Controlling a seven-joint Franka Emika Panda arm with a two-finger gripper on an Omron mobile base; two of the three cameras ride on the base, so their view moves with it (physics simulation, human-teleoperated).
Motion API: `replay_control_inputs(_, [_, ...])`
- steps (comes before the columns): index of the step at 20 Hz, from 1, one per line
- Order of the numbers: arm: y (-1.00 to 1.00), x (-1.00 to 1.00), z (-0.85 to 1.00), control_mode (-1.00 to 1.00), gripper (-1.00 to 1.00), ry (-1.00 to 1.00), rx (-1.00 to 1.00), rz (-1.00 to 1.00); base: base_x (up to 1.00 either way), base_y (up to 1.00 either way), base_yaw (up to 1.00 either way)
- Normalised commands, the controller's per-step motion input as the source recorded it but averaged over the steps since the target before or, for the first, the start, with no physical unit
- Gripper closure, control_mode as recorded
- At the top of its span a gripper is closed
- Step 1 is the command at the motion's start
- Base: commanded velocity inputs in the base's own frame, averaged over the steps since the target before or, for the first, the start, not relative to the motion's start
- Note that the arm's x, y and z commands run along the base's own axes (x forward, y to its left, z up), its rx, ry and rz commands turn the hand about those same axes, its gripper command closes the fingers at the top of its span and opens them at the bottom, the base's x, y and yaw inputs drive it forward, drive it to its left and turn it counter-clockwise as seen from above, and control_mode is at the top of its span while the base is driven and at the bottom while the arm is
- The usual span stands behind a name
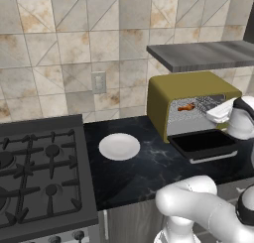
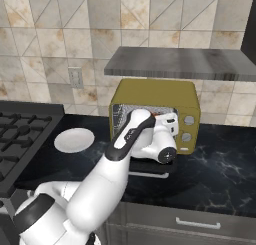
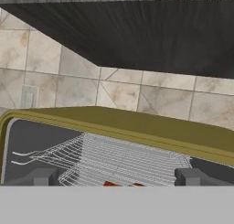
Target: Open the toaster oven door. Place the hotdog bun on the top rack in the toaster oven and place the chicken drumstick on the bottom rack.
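Observation:
The mustard-yellow toaster oven (image 1: 191,88) (image 2: 155,96) stands on the black counter. Its door (image 1: 203,144) is folded down flat in front of it. My gripper (image 1: 211,109) (image 3: 118,177) is at the oven's mouth, open, with nothing between its fingertips (image 3: 43,176). Just ahead of it inside the oven, an orange-brown piece with dark reddish patches, the chicken drumstick (image 1: 186,107) (image 3: 119,184), lies on silvery wire mesh. I cannot tell which rack it lies on. The hotdog bun is hidden. In the right base view my arm covers most of the oven's opening.
An empty white plate (image 1: 119,146) (image 2: 74,140) sits on the counter left of the oven. A gas stove (image 1: 37,172) lies further left. A grey shelf (image 1: 203,54) (image 2: 175,63) hangs right above the oven. Two round knobs (image 2: 188,128) are on the oven's front.

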Motion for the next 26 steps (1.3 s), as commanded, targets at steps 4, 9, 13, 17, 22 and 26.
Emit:
replay_control_inputs(4, [0.01, 0.14, -0.05, -1.00, -1.00, 0.00, -0.05, 0.00, 0.00, 0.00, 0.00])
replay_control_inputs(9, [0.00, 0.07, -0.12, -1.00, -1.00, 0.04, -0.01, 0.00, 0.00, 0.00, 0.00])
replay_control_inputs(13, [0.01, 0.08, -0.17, -1.00, -1.00, 0.03, 0.00, 0.00, 0.00, 0.00, 0.00])
replay_control_inputs(17, [0.00, 0.13, -0.02, -1.00, -1.00, 0.00, 0.00, 0.00, 0.00, 0.00, 0.00])
replay_control_inputs(22, [0.00, 0.14, -0.01, -1.00, -1.00, 0.00, 0.00, 0.00, 0.00, 0.00, 0.00])
replay_control_inputs(26, [0.01, 0.13, -0.11, -1.00, -1.00, 0.00, 0.00, 0.00, 0.00, 0.00, 0.00])
